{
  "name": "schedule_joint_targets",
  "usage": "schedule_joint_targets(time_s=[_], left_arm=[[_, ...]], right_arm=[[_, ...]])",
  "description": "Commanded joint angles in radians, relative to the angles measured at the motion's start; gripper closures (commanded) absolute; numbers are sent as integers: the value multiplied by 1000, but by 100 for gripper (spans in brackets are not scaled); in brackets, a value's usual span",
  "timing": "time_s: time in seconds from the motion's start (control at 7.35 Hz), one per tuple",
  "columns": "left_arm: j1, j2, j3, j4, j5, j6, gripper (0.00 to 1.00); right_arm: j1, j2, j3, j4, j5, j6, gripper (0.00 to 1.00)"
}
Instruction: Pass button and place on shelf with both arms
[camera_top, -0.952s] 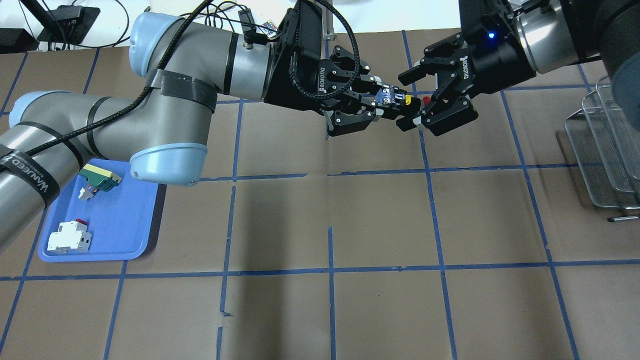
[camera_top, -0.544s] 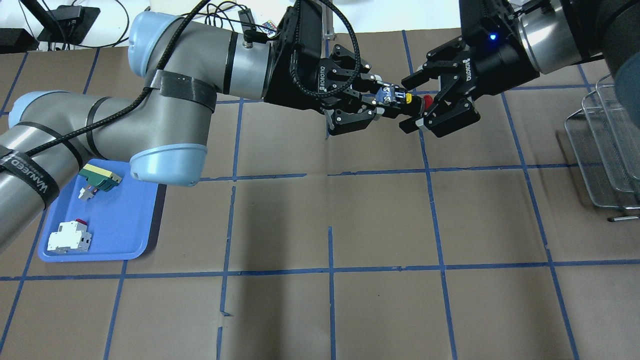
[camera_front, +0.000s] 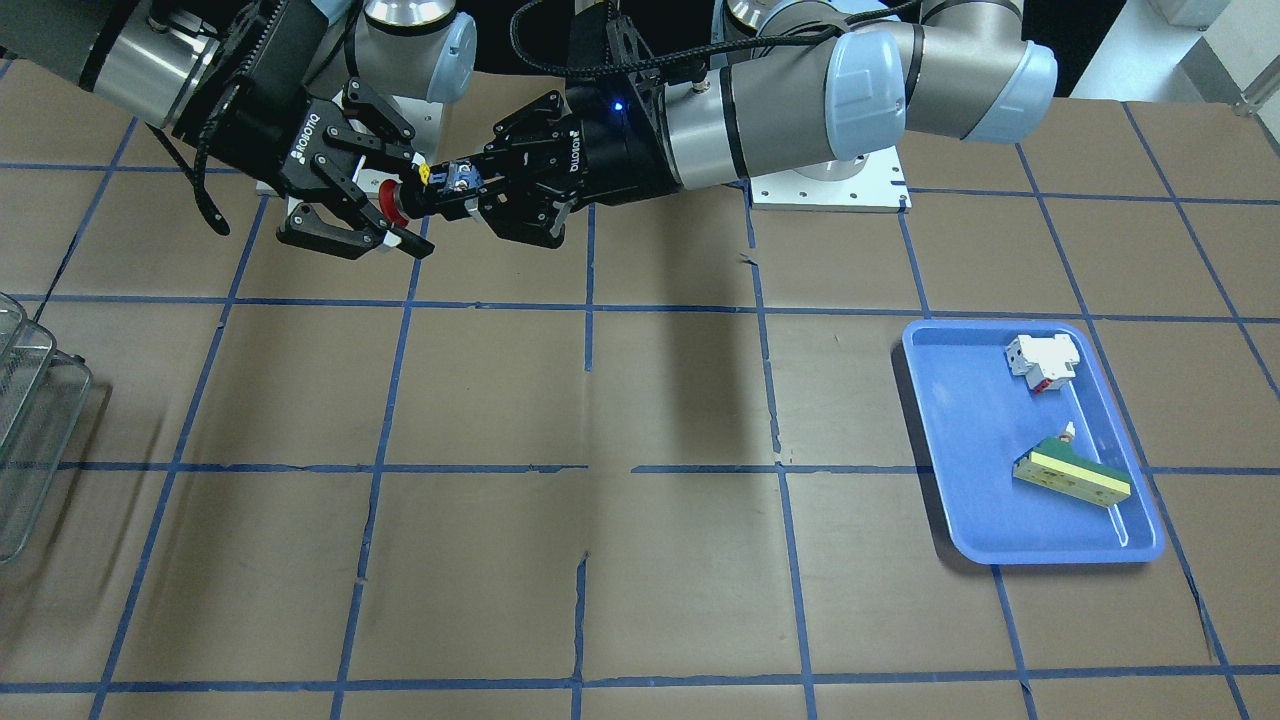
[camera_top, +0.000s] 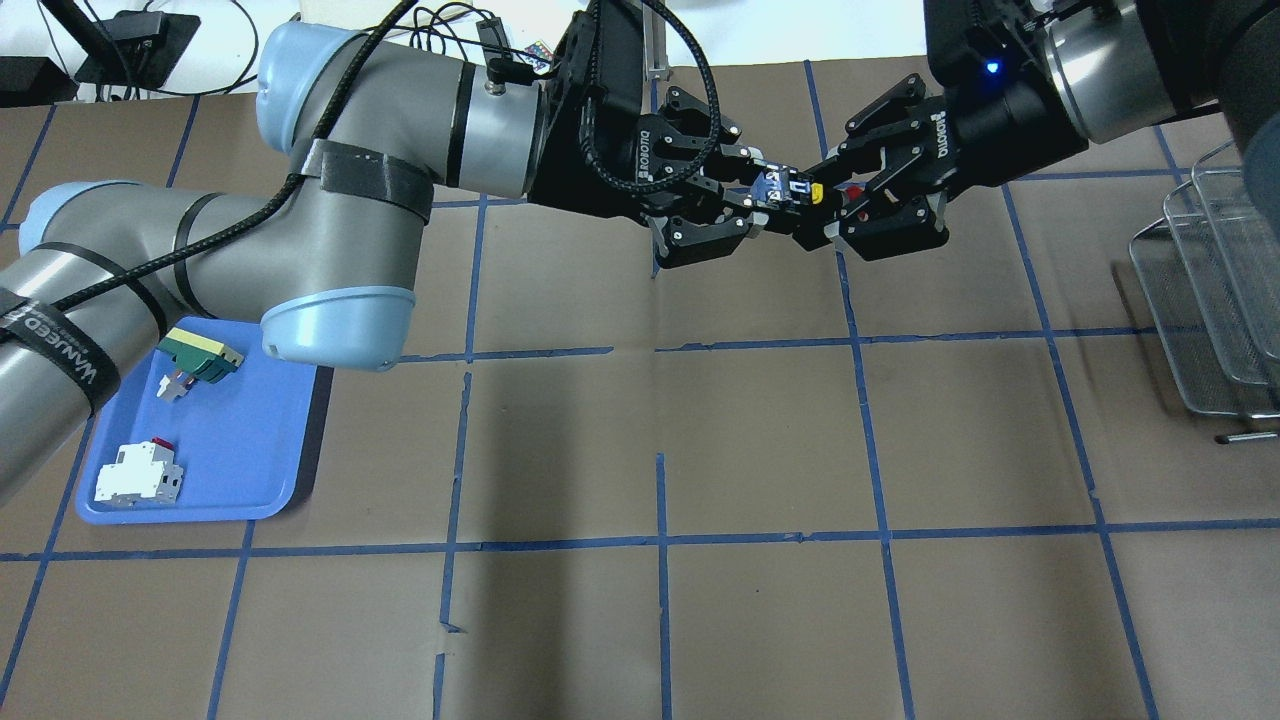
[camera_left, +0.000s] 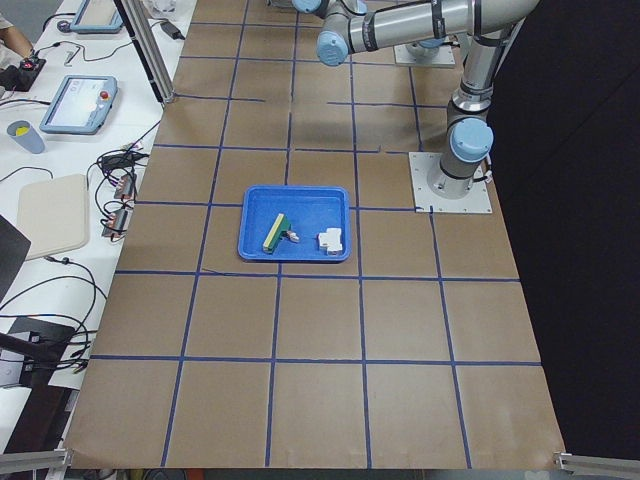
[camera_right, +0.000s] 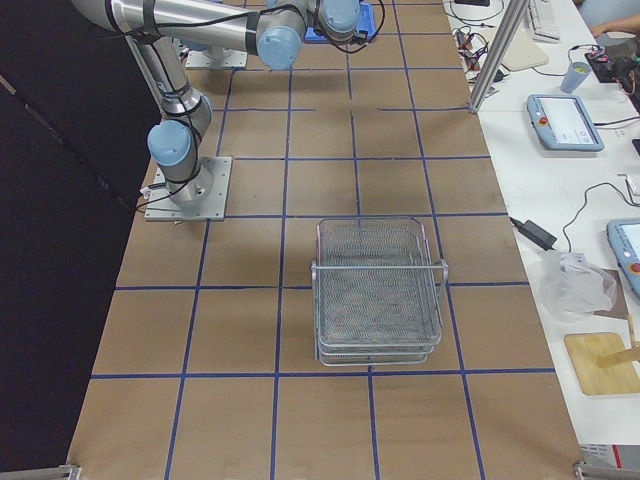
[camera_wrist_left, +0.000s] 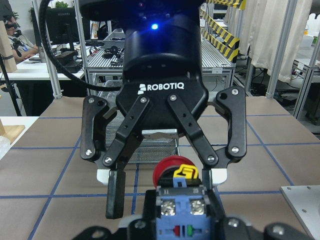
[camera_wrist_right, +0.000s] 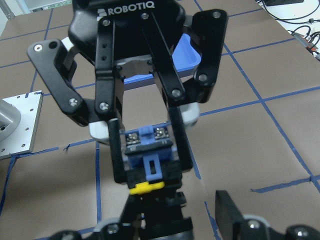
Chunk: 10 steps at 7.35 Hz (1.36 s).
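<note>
The button (camera_top: 800, 190) between the tools has a glossy red plastic cap (camera_wrist_left: 170, 167), a matt black and blue plastic body and bright metal screws (camera_wrist_left: 172, 209). The left gripper (camera_top: 757, 200) and right gripper (camera_top: 825, 200) are matt black. Beneath them, matt brown paper (camera_top: 760, 450) carries blue tape (camera_top: 760, 539). Well beyond the right gripper, the shelf (camera_right: 378, 290) is shiny wire mesh. Beyond the left gripper, the tray (camera_front: 960, 440) is smooth blue plastic.

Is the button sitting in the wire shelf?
No, the button is clamped in the left tool above the table, well apart from the shelf at the table's side.
</note>
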Motion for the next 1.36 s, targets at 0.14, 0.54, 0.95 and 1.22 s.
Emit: schedule_joint_targets(time_s=[0.14,0.54,0.95,1.22], left_arm=[[0,-2,1,13,-1,-18,100],[1,-17,3,98,15,-162,0],[7,-19,24,171,55,-303,0],[7,10,23,162,218,-427,0]], right_arm=[[0,-4,-1,-3,-38,-2,100],[0,-4,-1,-3,-44,-2,100],[-2,-1,-2,-1,-60,-2,100],[-14,2,-5,-6,-87,-1,100]])
